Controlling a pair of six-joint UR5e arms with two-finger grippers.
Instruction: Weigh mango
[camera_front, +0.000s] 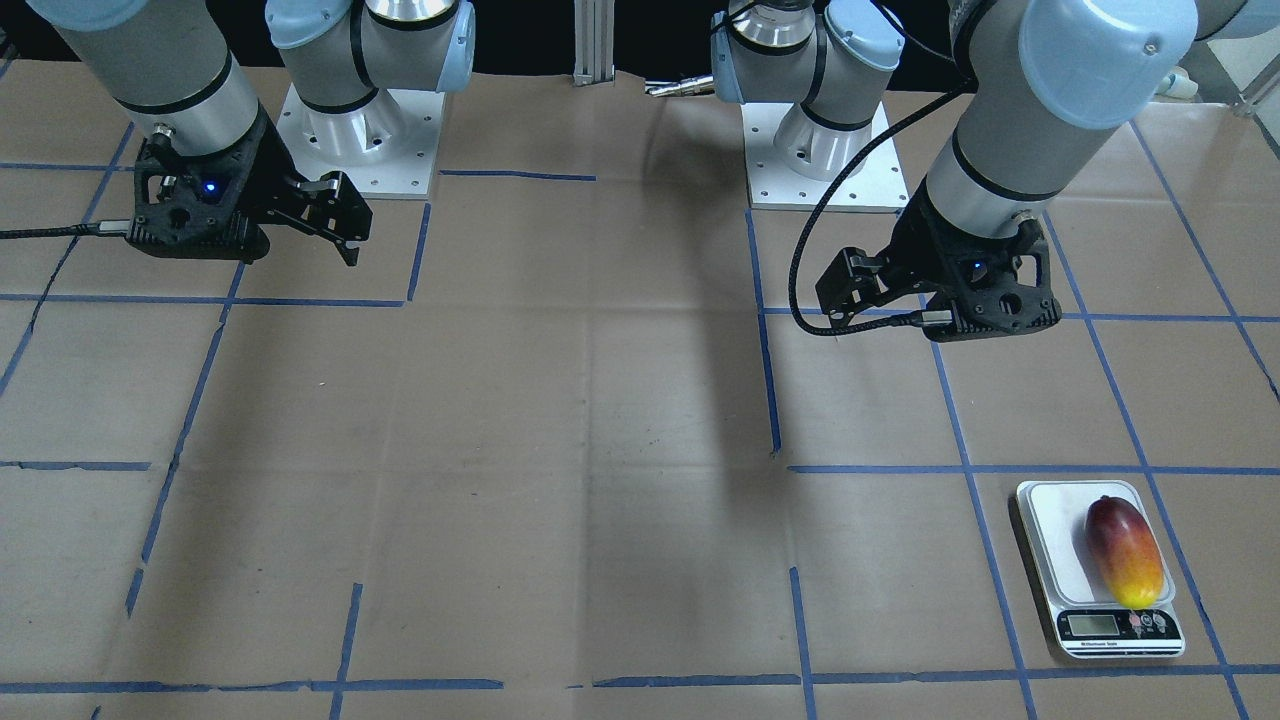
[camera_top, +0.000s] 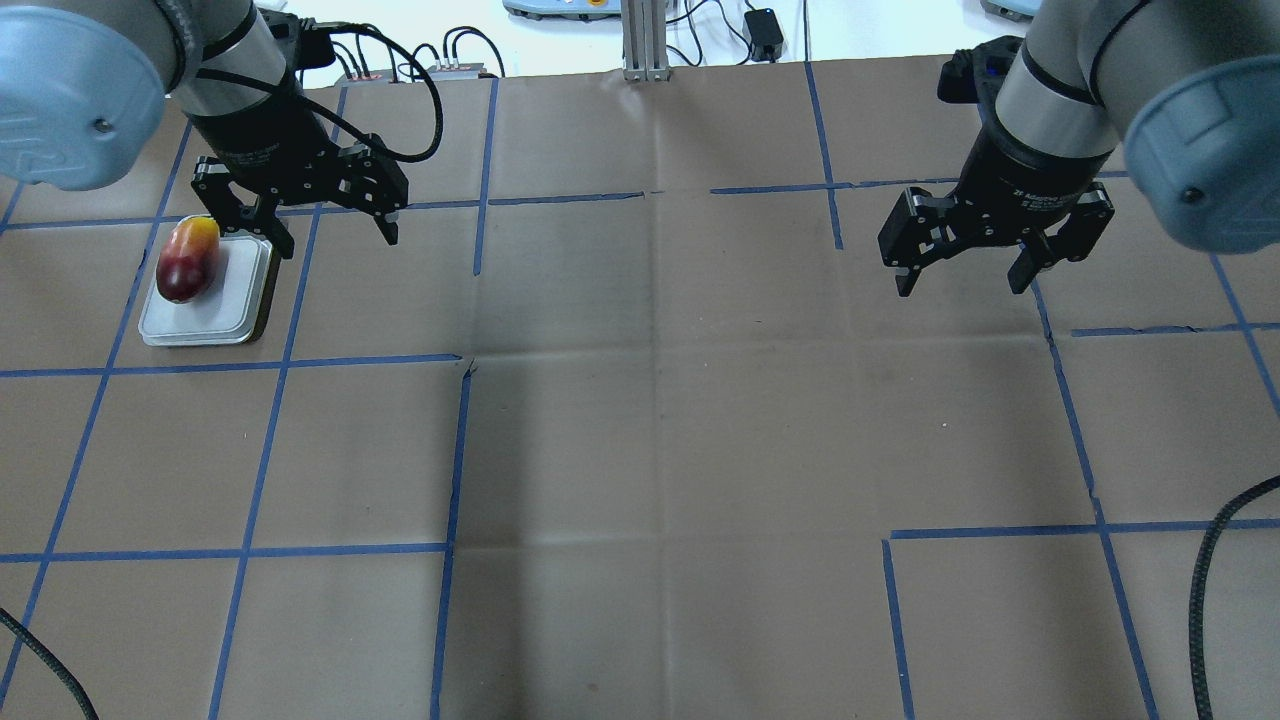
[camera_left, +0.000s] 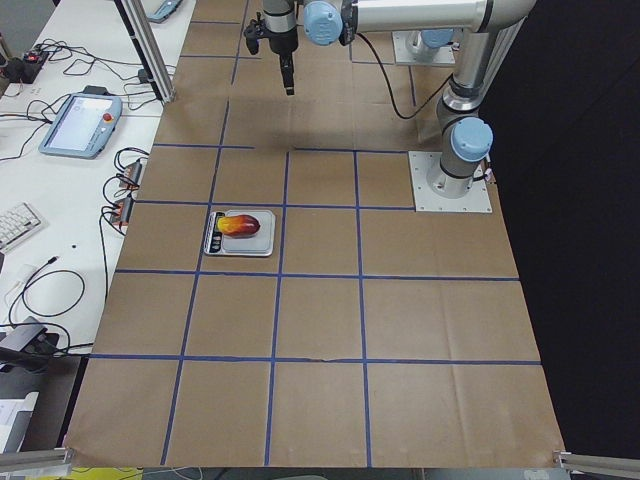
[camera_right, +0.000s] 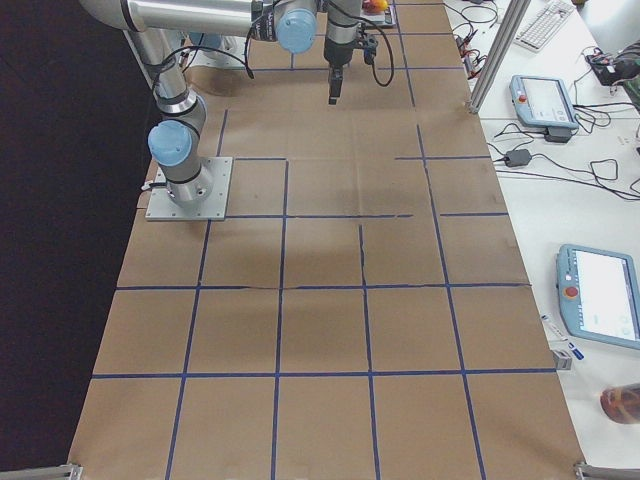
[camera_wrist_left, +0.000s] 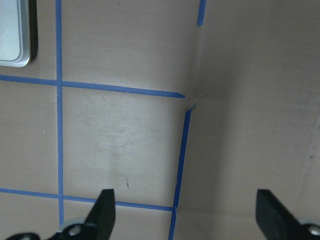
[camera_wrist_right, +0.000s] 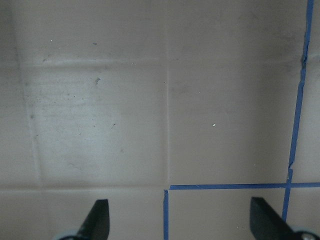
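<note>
Looking across the bench (camera_front: 600, 400), we find the mango (camera_front: 1125, 552) lying on its side on the white scale (camera_front: 1052, 540). The scale sits on the robot's left half of the bench, toward the far edge from its base. The fruit runs lengthwise along the weighing plate, set toward the plate's outer side. Its yellow end points at the display panel (camera_front: 1090, 625) and its dark red end points back toward the robot. Nothing touches the mango. We take that as the reason for the arrangement, since a scale reads true only when the load rests on it alone. The left gripper (camera_wrist_left: 182, 205) hangs above the bare bench just beside the scale, on the side nearer the bench's middle. Its jaws are spread wide and it carries nothing. Only a corner of the plate shows at the edge of its wrist view, which tells us it is not over the fruit. The right gripper (camera_top: 960, 285) hovers well apart over the other half of the bench, likewise released and empty. We judge it has no part in this step. To us the placing looks done, and what remains is a steady reading. The digits on the display are too small for us to read. The mango's rounded body lies near the plate's edge, so a nudge could roll it off.
</note>
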